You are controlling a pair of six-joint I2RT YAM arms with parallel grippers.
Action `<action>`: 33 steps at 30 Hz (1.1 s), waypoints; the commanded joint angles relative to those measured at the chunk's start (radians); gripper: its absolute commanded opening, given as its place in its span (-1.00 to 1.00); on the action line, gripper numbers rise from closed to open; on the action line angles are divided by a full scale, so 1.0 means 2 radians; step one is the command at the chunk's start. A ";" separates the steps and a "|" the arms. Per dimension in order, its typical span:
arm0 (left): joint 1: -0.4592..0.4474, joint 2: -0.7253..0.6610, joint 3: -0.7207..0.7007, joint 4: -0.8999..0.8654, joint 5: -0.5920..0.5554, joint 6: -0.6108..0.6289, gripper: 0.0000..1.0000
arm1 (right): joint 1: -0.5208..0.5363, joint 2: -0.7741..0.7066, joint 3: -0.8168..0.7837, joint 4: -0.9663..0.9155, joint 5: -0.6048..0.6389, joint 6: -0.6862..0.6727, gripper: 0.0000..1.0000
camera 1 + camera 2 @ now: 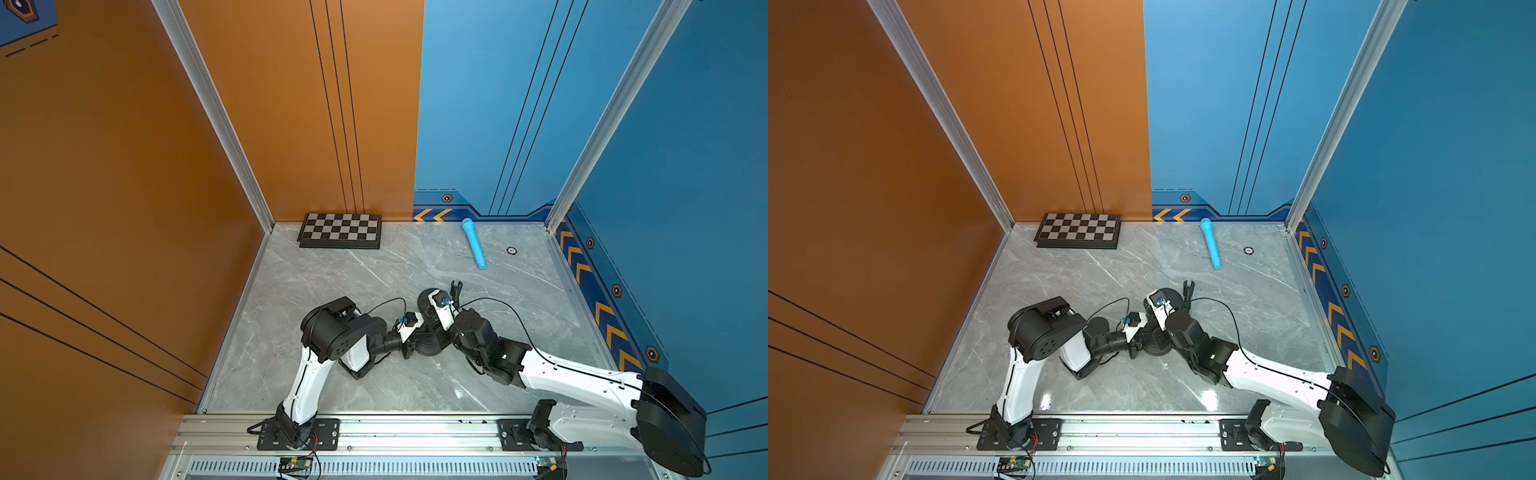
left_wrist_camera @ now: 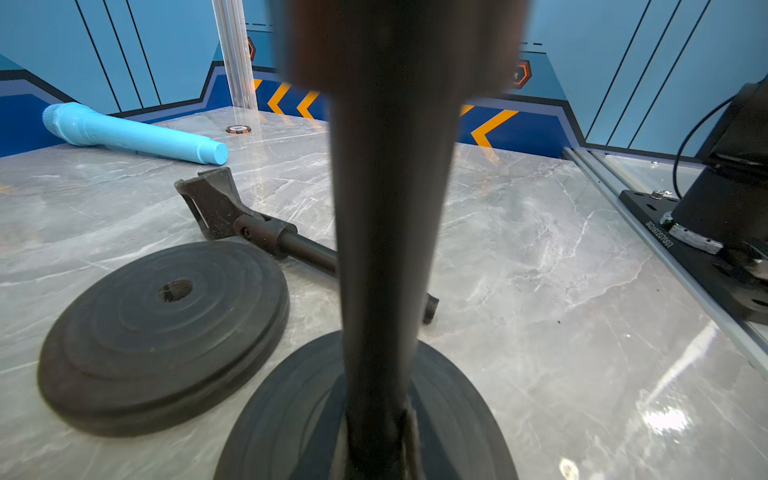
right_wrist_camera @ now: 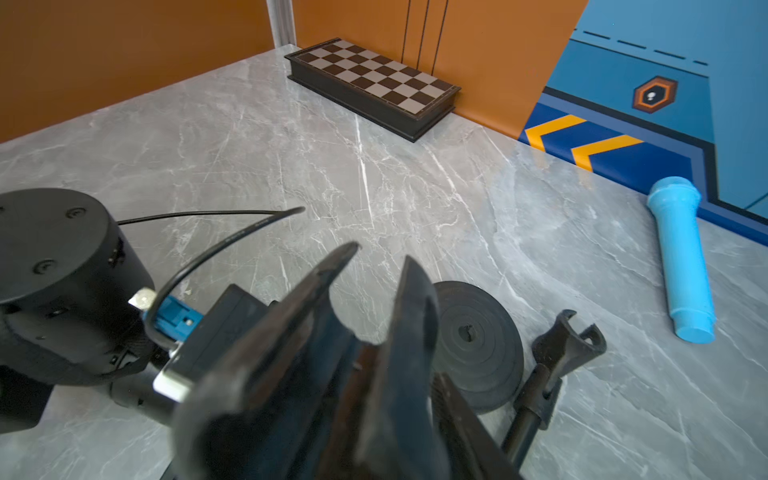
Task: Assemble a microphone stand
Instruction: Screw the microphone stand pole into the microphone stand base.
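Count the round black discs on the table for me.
2. One disc lies flat beside the clip rod, farther from the robot. The other disc sits nearer the robot, partly covered in both top views. Another could be hidden under the arms.

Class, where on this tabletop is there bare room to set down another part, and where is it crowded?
Bare: marble between chessboard and blue microphone; the near strip between left arm and right arm. Crowded: centre, around the holed base, the other base and the clip rod.
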 commanded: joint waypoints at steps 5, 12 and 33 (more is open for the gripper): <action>-0.006 0.027 -0.006 -0.091 0.009 0.002 -0.62 | -0.091 0.002 0.036 -0.046 -0.244 -0.072 0.08; -0.006 0.028 -0.005 -0.091 0.007 0.002 -0.60 | -0.111 0.036 0.056 -0.043 -0.227 -0.092 -0.39; -0.006 0.032 -0.004 -0.091 0.001 -0.002 -0.57 | 0.109 0.068 0.016 0.030 0.187 0.139 -0.49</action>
